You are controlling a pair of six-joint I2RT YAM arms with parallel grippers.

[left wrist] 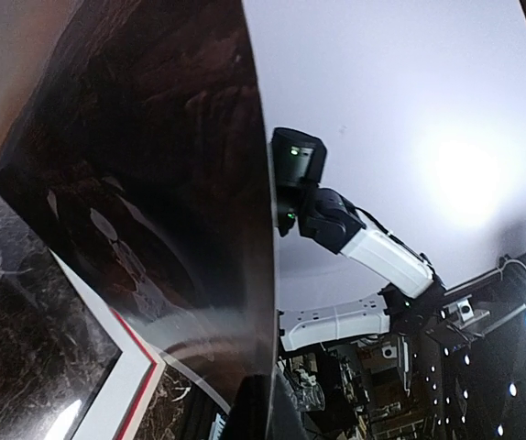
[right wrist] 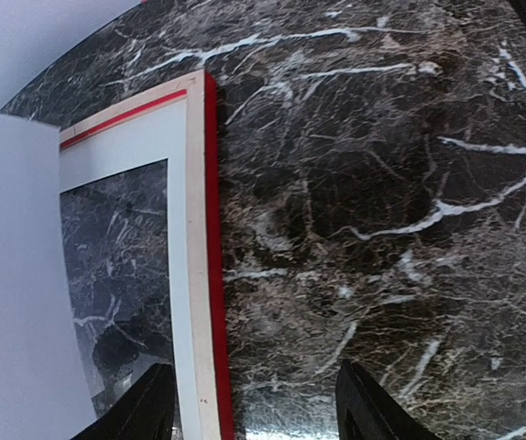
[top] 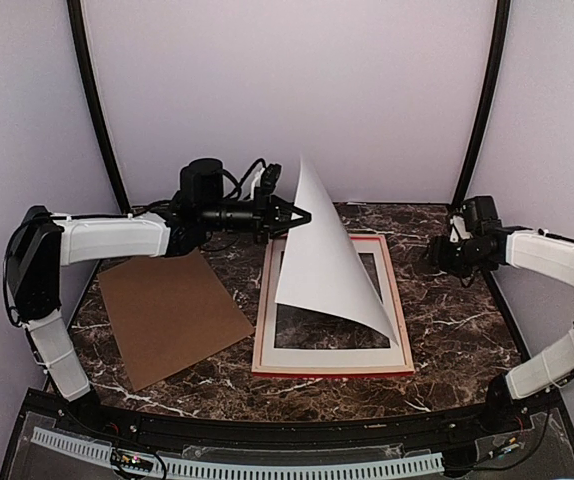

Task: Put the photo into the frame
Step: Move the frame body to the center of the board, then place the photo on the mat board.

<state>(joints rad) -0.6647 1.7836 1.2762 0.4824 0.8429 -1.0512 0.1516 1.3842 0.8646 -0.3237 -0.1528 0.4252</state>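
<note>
Now the photo (top: 322, 250) stands over the frame (top: 327, 371), pinched by the left gripper (top: 297, 215).

Clenched on the sheet's far-left edge, above the frame's far-left corner, the left gripper holds the photo upright and curled. Its plain white back faces the overhead camera and its dark picture side faces the left wrist camera. The photo's low corner comes down by the frame's near-right corner; whether it touches there I cannot tell. The frame lies flat on the marble table (top: 447, 330), red on its outer edge and pale wood inside that, with a white mat (top: 332, 355) with a cutout lying within it. Right of the frame and apart from it, the right gripper (right wrist: 254, 367) has its fingers spread over bare table — grasping nothing. A brown board (top: 172, 315) lies flat just left of the frame.
</note>
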